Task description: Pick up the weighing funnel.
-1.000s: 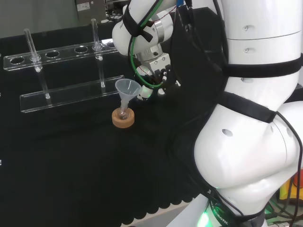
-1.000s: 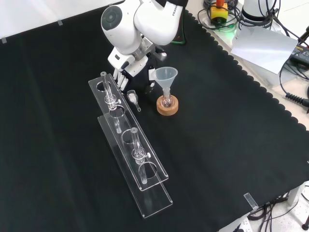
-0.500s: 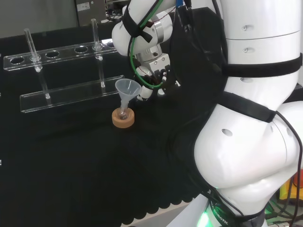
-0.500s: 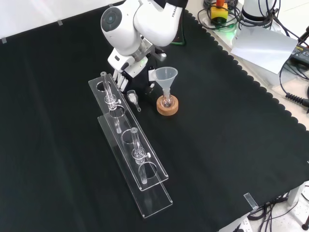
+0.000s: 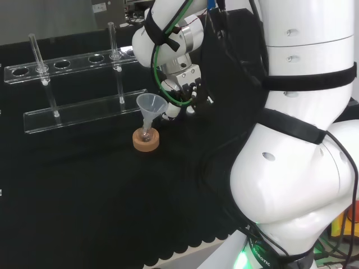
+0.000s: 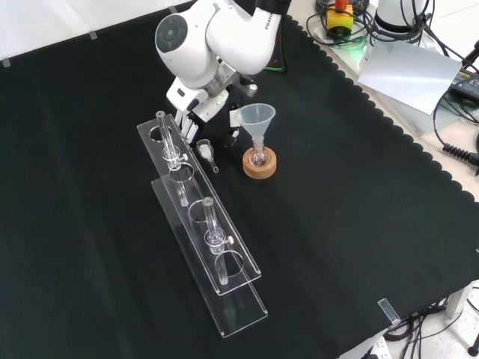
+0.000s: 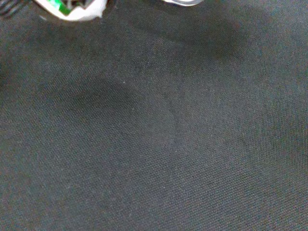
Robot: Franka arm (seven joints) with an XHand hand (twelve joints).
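Note:
The weighing funnel (image 6: 206, 154), a small clear scoop with a short stem, lies on the black cloth between the tube rack and the big funnel in the front view. My hand (image 6: 196, 122) hangs just above and behind it, open, with its fingers pointing down toward the cloth and nothing held between them. In the head view the hand (image 5: 182, 92) sits to the right of the big funnel, close to the cloth. The wrist view looks down on bare black cloth, with a blurred white part of the hand (image 7: 77, 9) at its edge.
The big funnel (image 6: 257, 120) stands with its stem in a small flask on a cork ring (image 6: 259, 165), right of the weighing funnel in the front view. A long clear rack (image 6: 202, 224) with upright tubes runs toward the front. The arm's white links (image 5: 303, 140) stand at the head view's right.
The hand and wrist have stayed where they were in the front view. The weighing funnel lies where it did.

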